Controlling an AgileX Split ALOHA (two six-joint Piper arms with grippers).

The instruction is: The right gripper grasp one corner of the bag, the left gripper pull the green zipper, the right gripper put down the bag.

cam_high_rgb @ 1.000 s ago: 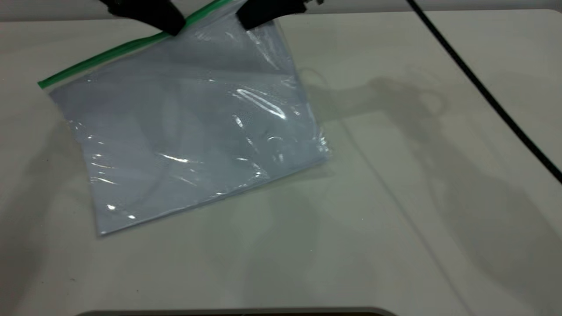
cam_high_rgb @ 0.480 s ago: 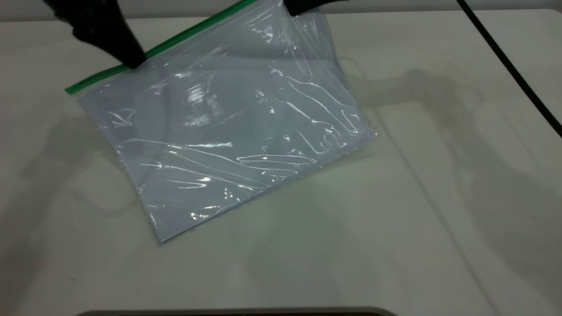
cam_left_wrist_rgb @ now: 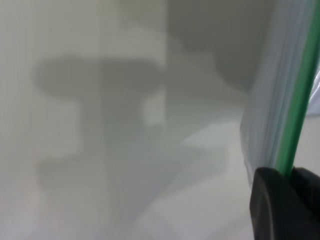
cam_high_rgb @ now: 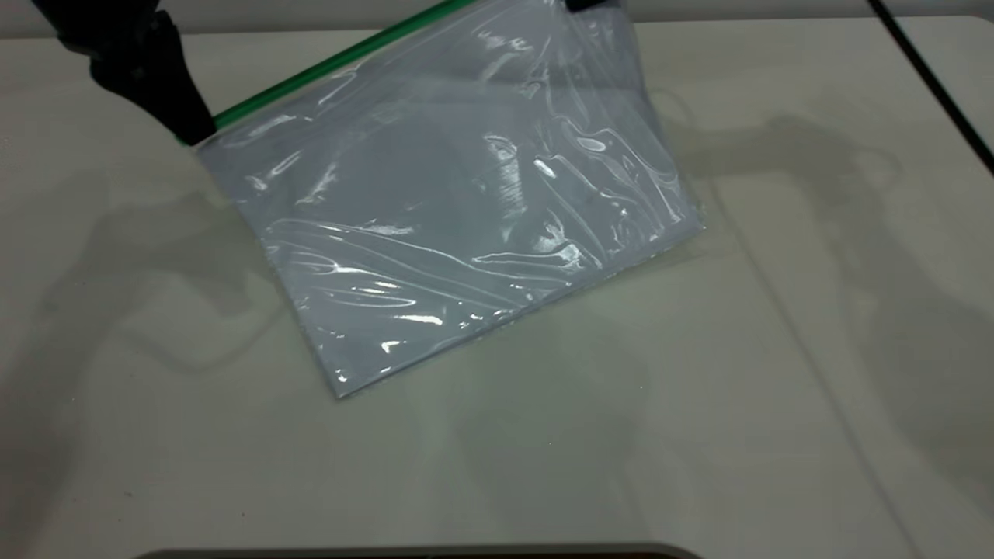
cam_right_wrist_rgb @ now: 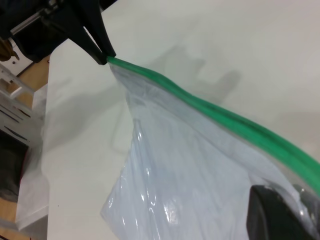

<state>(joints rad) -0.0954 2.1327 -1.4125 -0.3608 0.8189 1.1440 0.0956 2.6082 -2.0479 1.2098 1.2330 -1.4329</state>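
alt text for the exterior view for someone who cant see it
A clear plastic bag with white paper inside hangs tilted over a pale table, lower edge near the surface. The left gripper pinches the far-left end of the green zipper; the right gripper, barely in view at the top edge, holds the upper right corner.

The pale worktop (cam_high_rgb: 699,404) carries the bag (cam_high_rgb: 458,202), whose lower corner and lower edge rest on it while the edge with the green zipper (cam_high_rgb: 334,62) is lifted clear. Soft shadows fall across the worktop around the bag.
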